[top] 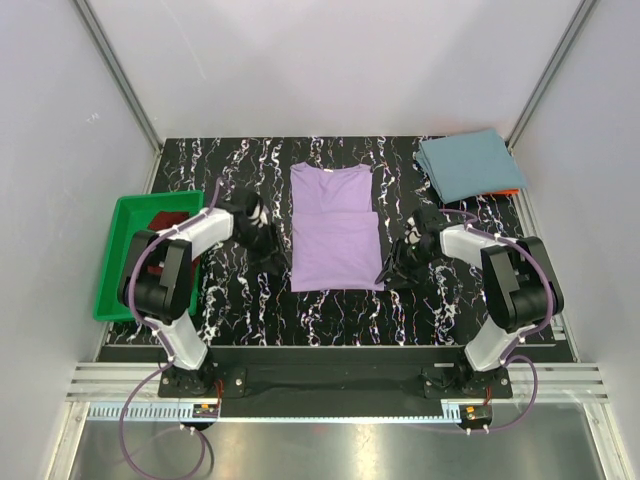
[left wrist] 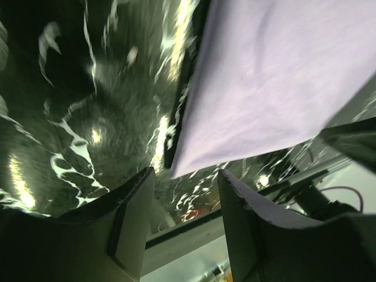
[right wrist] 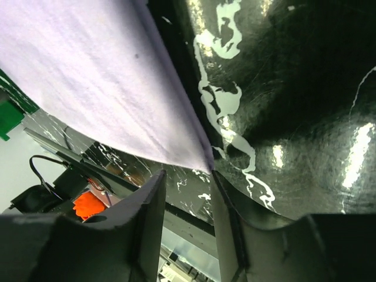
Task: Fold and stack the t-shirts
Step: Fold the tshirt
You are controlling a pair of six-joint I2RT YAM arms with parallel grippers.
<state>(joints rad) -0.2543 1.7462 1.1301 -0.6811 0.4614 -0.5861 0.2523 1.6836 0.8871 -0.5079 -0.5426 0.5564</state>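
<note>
Setup was a black tabletop with white marble-style veining (top: 330, 315), glossy enough to throw glare in both wrist views, boxed in by plain white walls (top: 330, 60) with bare aluminium posts (top: 120, 75) at the far corners. Smack in the middle lay the lavender purple cloth t-shirt (top: 335, 230), flat and smooth, neckline pointing to the far side, squared off into a tall rectangle with a straight crosswise edge running across its middle. Both arms were bent low and reaching inward toward its near corners. The left gripper (top: 277, 266) sat just beside the near-left corner, and in its own camera the two dark fingers (left wrist: 132, 226) were spread apart with nothing between them, the shirt's corner (left wrist: 179, 167) just past the gap. The right gripper (top: 388, 275) was mirrored at the near-right corner, only partly open and empty, fingers (right wrist: 147, 229) down at the table and the pointed cloth corner (right wrist: 205, 164) right ahead of them; I couldn't tell whether they touched it. The dusty teal-blue t-shirt (top: 468, 165) was folded into a neat, slightly skewed square at the far-right corner of the table, well apart from the purple one. On the table along its left edge sat a bright green rectangular plastic tray (top: 110, 270) with some dark maroon cloth (top: 165, 218) at its far end.
</note>
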